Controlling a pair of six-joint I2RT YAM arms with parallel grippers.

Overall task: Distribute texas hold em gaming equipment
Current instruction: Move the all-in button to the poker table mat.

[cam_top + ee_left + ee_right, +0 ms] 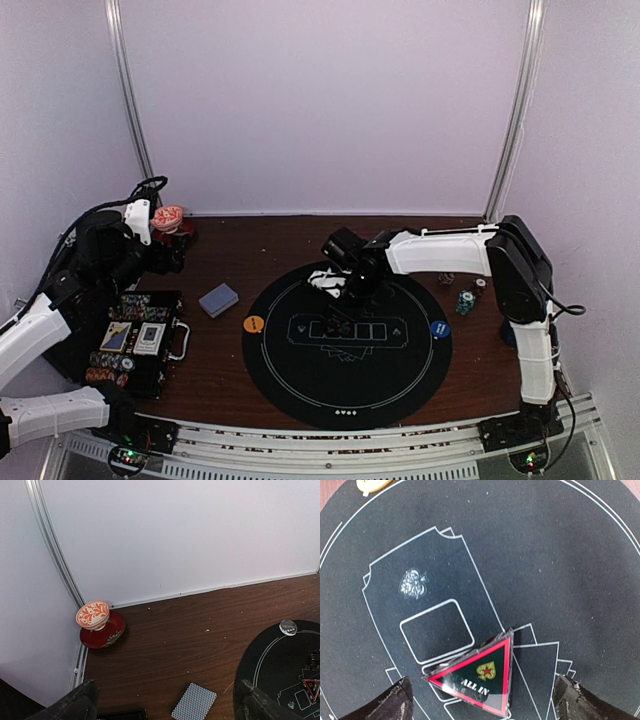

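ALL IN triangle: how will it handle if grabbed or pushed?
Probably stiff: the ALL IN triangle looks like glossy plastic. Lying flat on the black mat, it likely slides rather than rolls, and its thin edges give little to pinch.

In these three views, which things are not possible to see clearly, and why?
Poker chips, top view: too small to count.
Orange button, right wrist view: cut off by the top edge.
Red triangle marker, left wrist view: cut off by the right edge.
Case contents, top view: too small to identify.
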